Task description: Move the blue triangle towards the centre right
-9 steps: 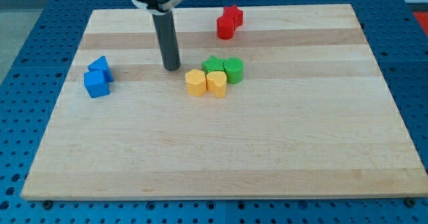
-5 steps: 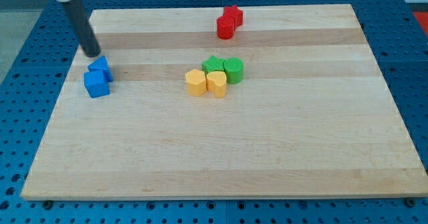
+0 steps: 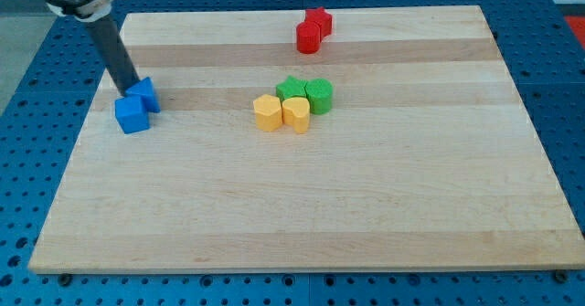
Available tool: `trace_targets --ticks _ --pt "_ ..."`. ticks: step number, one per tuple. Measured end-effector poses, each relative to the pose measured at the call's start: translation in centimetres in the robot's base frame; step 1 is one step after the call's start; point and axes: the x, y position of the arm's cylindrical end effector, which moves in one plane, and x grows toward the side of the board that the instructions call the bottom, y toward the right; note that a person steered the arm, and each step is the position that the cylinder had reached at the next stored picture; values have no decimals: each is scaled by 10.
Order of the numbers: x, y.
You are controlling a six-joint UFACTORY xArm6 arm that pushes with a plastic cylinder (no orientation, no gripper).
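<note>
The blue triangle (image 3: pixel 146 93) lies at the board's left, touching a blue cube (image 3: pixel 132 114) just below-left of it. My tip (image 3: pixel 125 90) rests against the triangle's upper-left side, at the board's left edge. The dark rod rises up and to the left from there.
Two yellow blocks (image 3: pixel 282 112) and two green blocks (image 3: pixel 306 93) cluster at the board's centre. Two red blocks (image 3: pixel 313 29) sit near the top edge. The wooden board (image 3: pixel 366 196) lies on a blue perforated table.
My tip swept from the board's middle to the far left, then slid against the blue triangle, which has shifted slightly to the right.
</note>
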Motion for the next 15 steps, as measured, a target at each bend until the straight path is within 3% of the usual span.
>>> trace_targets --ticks 7,13,15 --pt "63 92" --pt "152 157" --pt "155 184"
